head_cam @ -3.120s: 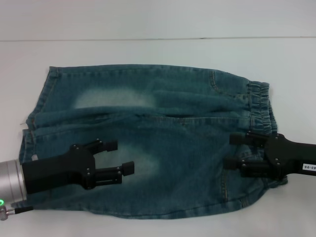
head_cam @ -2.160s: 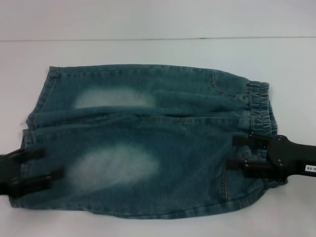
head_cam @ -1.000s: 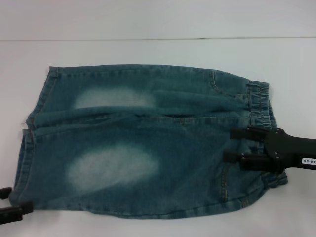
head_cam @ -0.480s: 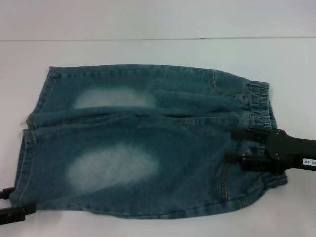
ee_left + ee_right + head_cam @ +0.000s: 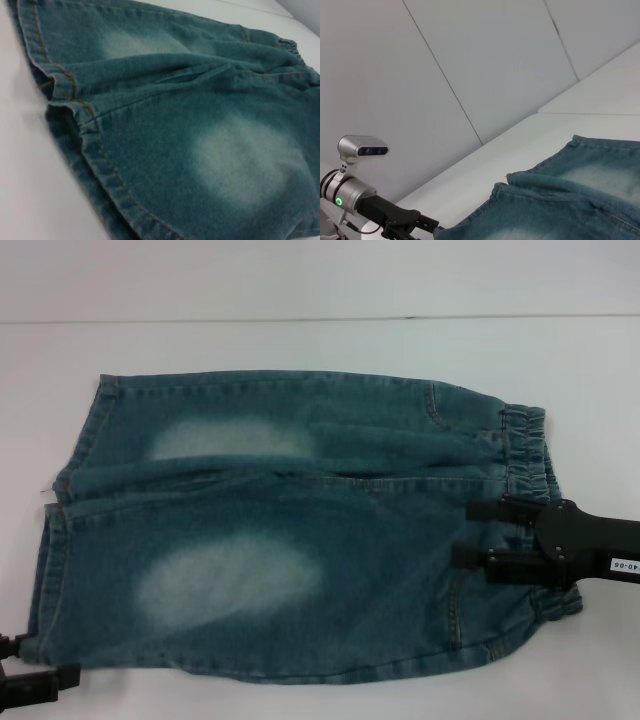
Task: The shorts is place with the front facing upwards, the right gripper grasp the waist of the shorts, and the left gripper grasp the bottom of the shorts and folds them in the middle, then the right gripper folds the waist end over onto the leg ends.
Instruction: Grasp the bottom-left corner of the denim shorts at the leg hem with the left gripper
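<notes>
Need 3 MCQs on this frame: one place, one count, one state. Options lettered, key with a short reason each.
1. Where is the left gripper?
A. over the waistband
B. at the near leg hem corner
C. mid-fabric

2. How many pale faded patches show on the shorts?
A. one
B. two
C. four

3. How are the right gripper's fingers?
A. open, over the waist end
B. shut on the waistband
C. out of view

Key: 1 B, its tips sit at the lower hem corner. 2 B, one patch per leg. 3 A, two fingers spread apart above the denim.
</notes>
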`<move>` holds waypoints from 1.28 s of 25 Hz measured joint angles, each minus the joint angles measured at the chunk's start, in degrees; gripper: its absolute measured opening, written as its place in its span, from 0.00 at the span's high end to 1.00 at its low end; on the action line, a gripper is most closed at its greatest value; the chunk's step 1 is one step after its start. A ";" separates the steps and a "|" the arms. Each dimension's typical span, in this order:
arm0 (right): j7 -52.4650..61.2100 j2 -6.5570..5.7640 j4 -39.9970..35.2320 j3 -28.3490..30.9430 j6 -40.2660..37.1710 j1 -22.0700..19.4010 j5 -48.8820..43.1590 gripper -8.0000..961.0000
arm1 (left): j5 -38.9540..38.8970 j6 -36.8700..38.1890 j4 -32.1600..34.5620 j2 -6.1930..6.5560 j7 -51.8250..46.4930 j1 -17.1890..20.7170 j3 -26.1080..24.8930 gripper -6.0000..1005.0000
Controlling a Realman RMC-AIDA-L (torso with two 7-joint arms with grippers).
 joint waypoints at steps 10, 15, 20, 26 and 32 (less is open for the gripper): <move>0.00 0.00 0.10 0.14 0.24 0.00 0.01 0.05 | -2.07 2.16 0.42 -0.19 0.12 -0.17 -0.40 0.08; 0.00 0.00 0.10 0.14 0.30 0.02 0.01 0.05 | -3.37 3.22 0.87 -0.14 0.25 -0.18 -0.52 0.08; -0.04 0.00 0.10 0.14 0.31 0.02 0.01 0.05 | -3.62 3.32 2.17 -0.04 0.20 0.15 -1.09 0.08; -0.21 0.00 0.73 0.14 0.37 -0.04 0.01 0.05 | -3.18 3.25 3.88 -0.23 -0.10 0.80 -1.29 0.09; -0.15 0.00 0.74 0.12 0.38 0.02 -0.08 0.05 | -2.53 2.76 3.93 -0.27 -0.14 0.89 -0.93 0.09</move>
